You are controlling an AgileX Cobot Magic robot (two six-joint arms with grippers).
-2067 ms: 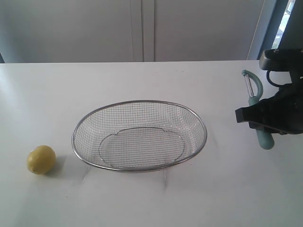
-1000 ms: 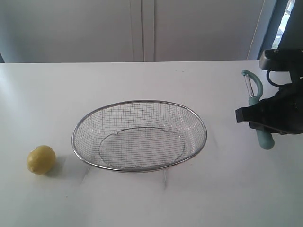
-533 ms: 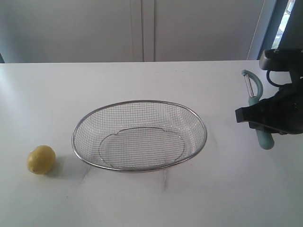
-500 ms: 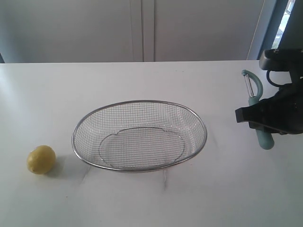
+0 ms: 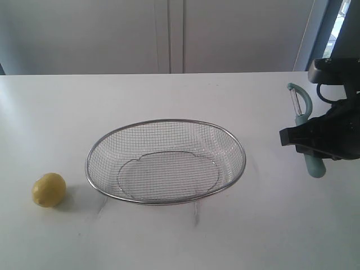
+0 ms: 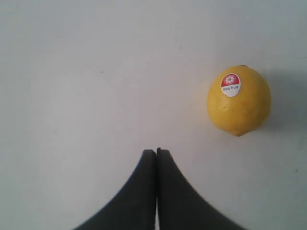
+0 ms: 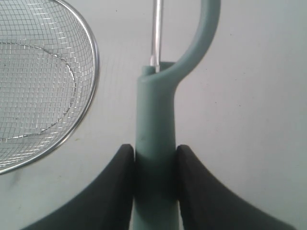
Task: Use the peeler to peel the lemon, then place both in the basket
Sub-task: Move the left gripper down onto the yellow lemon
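My right gripper (image 7: 154, 165) pinches the peeler (image 7: 156, 110), but my left gripper (image 6: 156, 158) is clenched empty, so the unheld near-left lemon (image 5: 49, 189) could roll when peeled.

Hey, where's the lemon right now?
In the exterior view the lemon sits on the table at the far left, apart from the basket, beyond its left rim.

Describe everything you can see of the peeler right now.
The peeler is slim, teal-green and plastic-looking: a long straight handle, a curved head and a thin metal blade. The right gripper is shut on the handle, black jaws on either side. In the exterior view the peeler lies right of the basket, apart from it, over the white table; it is held up off the table, not resting there.
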